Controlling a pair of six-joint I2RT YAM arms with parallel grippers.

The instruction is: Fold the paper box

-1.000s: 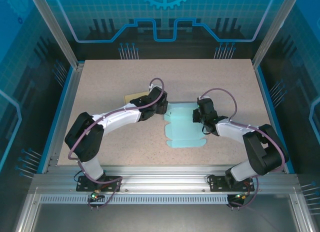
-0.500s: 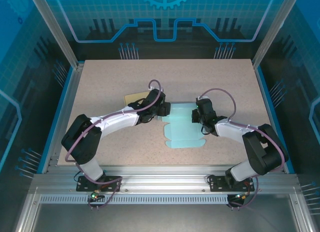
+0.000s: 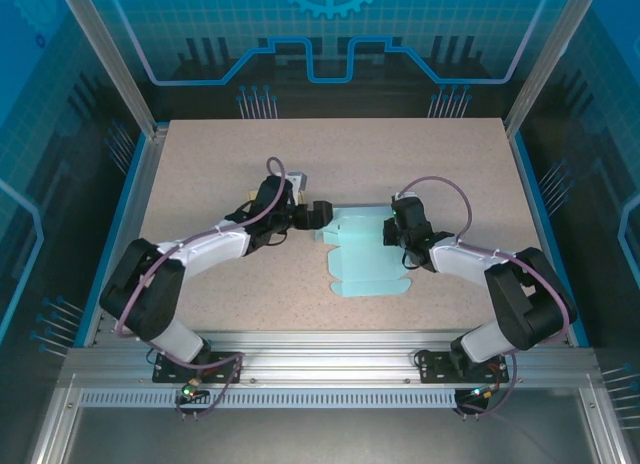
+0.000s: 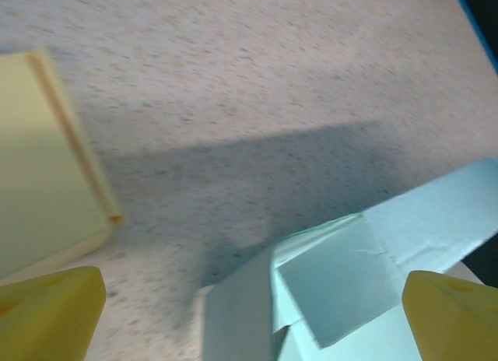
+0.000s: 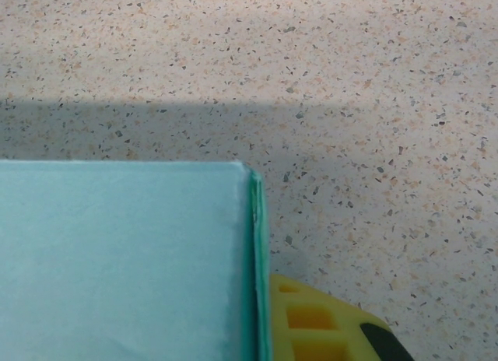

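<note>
Box: we are seeing the pale blue box (image 3: 365, 259) lying mostly flat near the middle of the table (image 3: 450, 164), between the two grippers; in the left wrist view one flap (image 4: 327, 275) is standing up along a crease.
Left gripper: the left gripper (image 3: 318, 212) is hovering just beside the box's far left corner; its jaws are standing wide, the yellow fingertips (image 4: 50, 303) sitting at opposite edges of the wrist view with the raised flap between them; it is gripping nothing.
Right gripper: the right gripper (image 3: 400, 231) is resting at the box's far right corner; its jaws are closed tight; one yellow finger (image 5: 319, 322) is lying against the box's doubled edge; we cannot tell whether paper is pinched between them.
Pad: a tan pad (image 4: 39, 159) is lying flat on the table, left of the box and apart from it.
</note>
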